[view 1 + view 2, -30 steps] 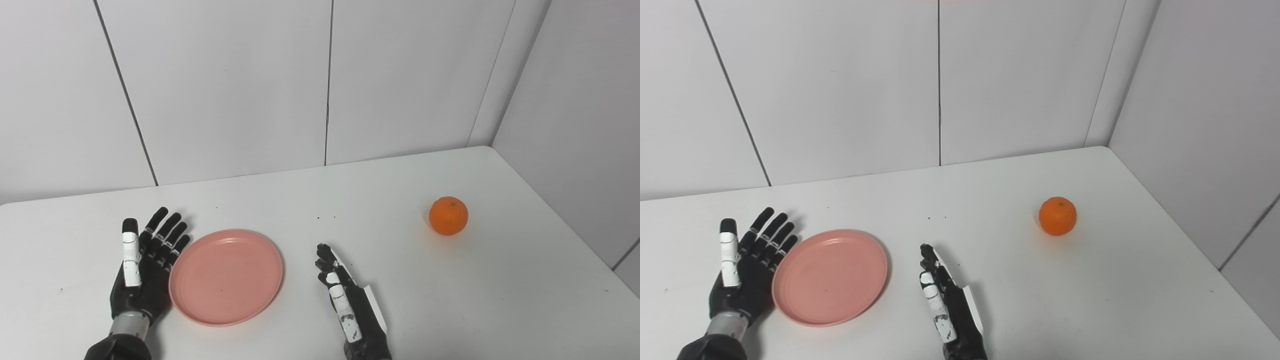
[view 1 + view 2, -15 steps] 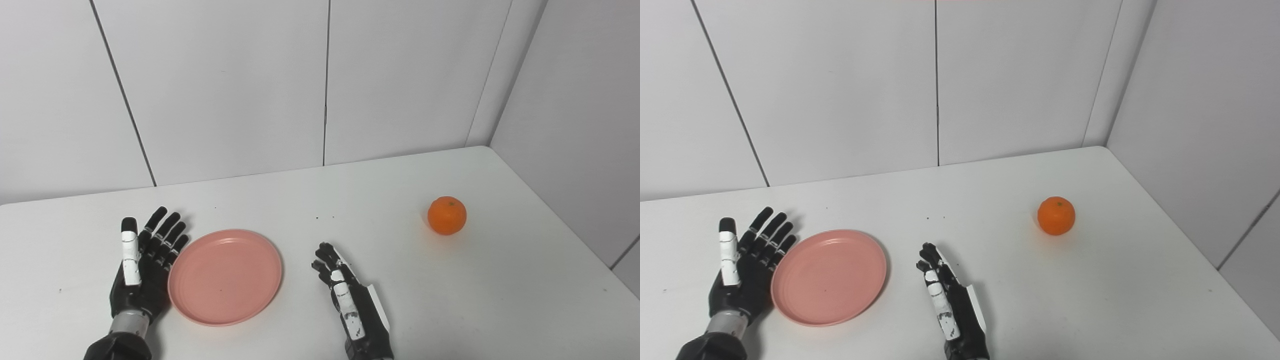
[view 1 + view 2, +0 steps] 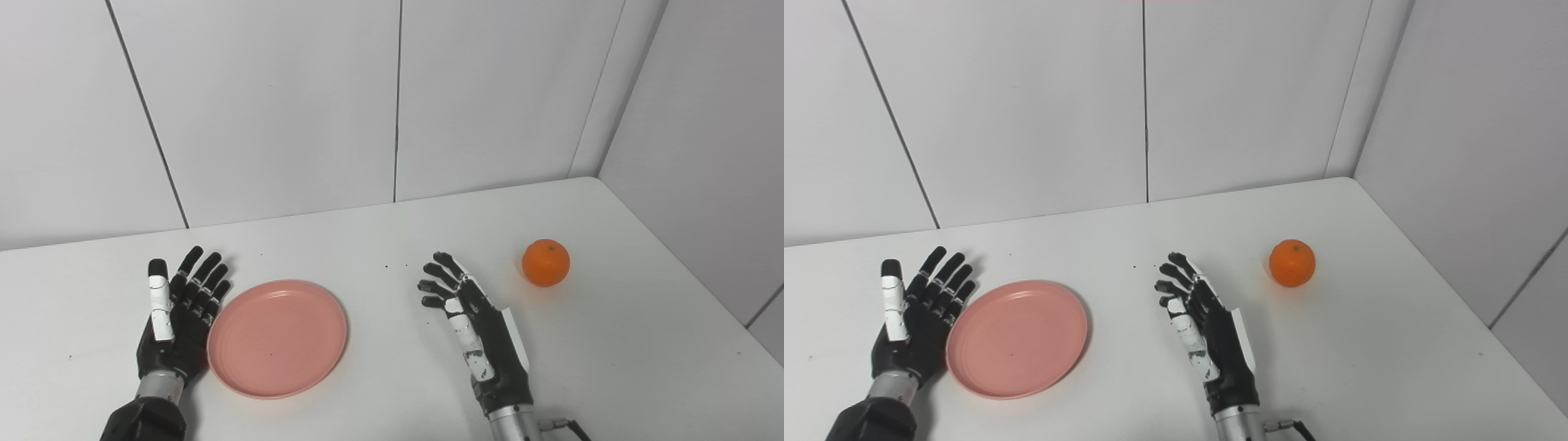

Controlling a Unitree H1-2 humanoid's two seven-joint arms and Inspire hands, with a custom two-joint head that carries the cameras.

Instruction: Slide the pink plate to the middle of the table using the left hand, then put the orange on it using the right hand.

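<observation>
A pink plate (image 3: pixel 277 337) lies flat on the white table, left of centre. My left hand (image 3: pixel 174 321) rests open beside the plate's left rim, fingers spread and pointing away from me. An orange (image 3: pixel 546 263) sits alone on the table at the right. Between plate and orange, my right hand (image 3: pixel 474 327) is raised above the table, open, its fingers apart and pointing away from me and slightly to the left. It holds nothing, and a gap remains between its fingertips and the orange.
The white table (image 3: pixel 392 245) ends at white wall panels at the back and on the right side. A few dark specks (image 3: pixel 395 267) mark the tabletop near the middle.
My right hand has moved forward and to the right, toward the orange, and spread its fingers wider. The plate, the orange and my left hand have stayed where they were.
</observation>
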